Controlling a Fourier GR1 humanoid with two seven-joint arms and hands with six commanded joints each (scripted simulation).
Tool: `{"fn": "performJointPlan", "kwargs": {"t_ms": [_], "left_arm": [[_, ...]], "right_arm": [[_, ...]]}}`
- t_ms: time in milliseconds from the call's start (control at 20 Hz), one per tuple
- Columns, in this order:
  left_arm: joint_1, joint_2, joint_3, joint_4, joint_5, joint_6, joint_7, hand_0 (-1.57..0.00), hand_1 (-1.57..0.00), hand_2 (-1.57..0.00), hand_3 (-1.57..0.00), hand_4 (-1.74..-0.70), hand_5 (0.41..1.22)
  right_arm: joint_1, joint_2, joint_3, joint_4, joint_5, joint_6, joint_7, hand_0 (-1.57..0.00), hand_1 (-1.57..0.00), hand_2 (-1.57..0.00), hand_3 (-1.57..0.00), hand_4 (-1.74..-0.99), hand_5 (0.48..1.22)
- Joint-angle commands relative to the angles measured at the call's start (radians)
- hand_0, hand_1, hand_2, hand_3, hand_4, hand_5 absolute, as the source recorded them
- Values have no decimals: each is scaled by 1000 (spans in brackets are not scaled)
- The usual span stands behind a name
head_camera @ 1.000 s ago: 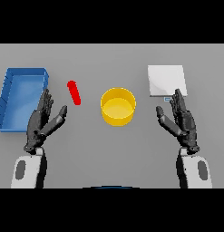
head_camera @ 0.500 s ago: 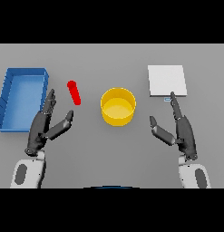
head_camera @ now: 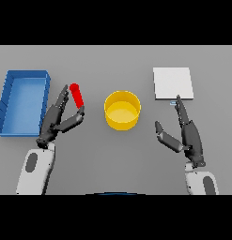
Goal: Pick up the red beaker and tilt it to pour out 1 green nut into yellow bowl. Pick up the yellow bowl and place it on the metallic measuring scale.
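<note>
We are at the very start of the work. Our left hand [head_camera: 56,121] is beside the red beaker [head_camera: 77,95], with the fingers straight and spread and the thumb apart from them. The beaker sits between the fingers and the thumb, but the hand is not closed on it, so we judge it is not yet grasped.

The beaker stands on the table [head_camera: 112,61], between the blue tray [head_camera: 4,98] and the yellow bowl [head_camera: 122,109]. We cannot see any nut in the bowl. The bowl is near the middle, well apart from the scale [head_camera: 172,83], which carries nothing.

Our right hand [head_camera: 188,136] rests open, holding nothing, near the front edge of the scale.

So the grasp, the pouring and the moving of the bowl all remain.
</note>
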Motion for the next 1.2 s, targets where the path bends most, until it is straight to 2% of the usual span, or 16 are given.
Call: {"fn": "performJointPlan", "kwargs": {"t_ms": [0, 50, 200, 250, 350, 750, 850, 900, 1050, 1100, 1150], "left_arm": [[-26, 0, 8, 43, -4, 3, -19, 1, 1, 1, 1, -1379, 739], [-31, 0, 14, 68, -2, 2, -40, 1, 1, 1, 1, -1382, 739], [-107, 3, 48, 183, -5, 17, -42, 1, 1, 1, 1, -1359, 726], [-128, 4, 60, 223, -2, 18, -54, 1, 1, 1, 1, -1352, 720], [-171, 2, 77, 287, 5, 14, -76, 1, 1, 1, 1, -1339, 717], [-316, 4, 111, 446, -1, 23, -105, 1, 1, 1, 1, -1311, 703], [-346, 1, 117, 484, 0, 19, -105, 1, 1, 1, 1, -1318, 708], [-362, 3, 121, 510, -2, 20, -114, 1, 1, 1, 1, -1322, 710], [-374, -5, 133, 539, 7, 20, -182, 1, 1, 1, 1, -1363, 735], [-387, -16, 141, 557, 11, 32, -187, 1, 1, -30, -3, -1389, 752], [-393, -23, 148, 566, 16, 40, -195, -81, -84, -122, -75, -1416, 770]], "right_arm": [[-6, -2, -4, 2, 0, -2, 11, 1, 1, 1, 1, -1308, 679], [-10, -6, -7, 1, -3, 0, 14, 1, 1, 1, 1, -1312, 681], [9, -5, -5, -9, -4, 1, 6, 1, 1, 1, 1, -1331, 686], [-7, -2, -12, 3, -10, -2, 29, 1, 1, 1, 1, -1337, 687], [3, -6, -12, 7, -12, 4, 18, 1, 1, 1, 1, -1341, 689], [-18, -4, -23, 11, -23, 0, 30, 1, 1, 1, 1, -1329, 684], [-27, -5, -24, 6, -24, 0, 41, 1, 1, 1, 1, -1320, 683], [-13, -5, -19, 2, -18, -1, 26, 1, 1, 1, 1, -1315, 682], [-16, -17, -32, 0, -36, 10, 32, 1, 1, 1, 1, -1298, 682], [-18, -13, -24, -6, -27, 7, 36, 1, 1, 1, 1, -1295, 683], [-14, -13, -26, -8, -25, 2, 27, 1, 1, 1, 1, -1291, 684]]}}
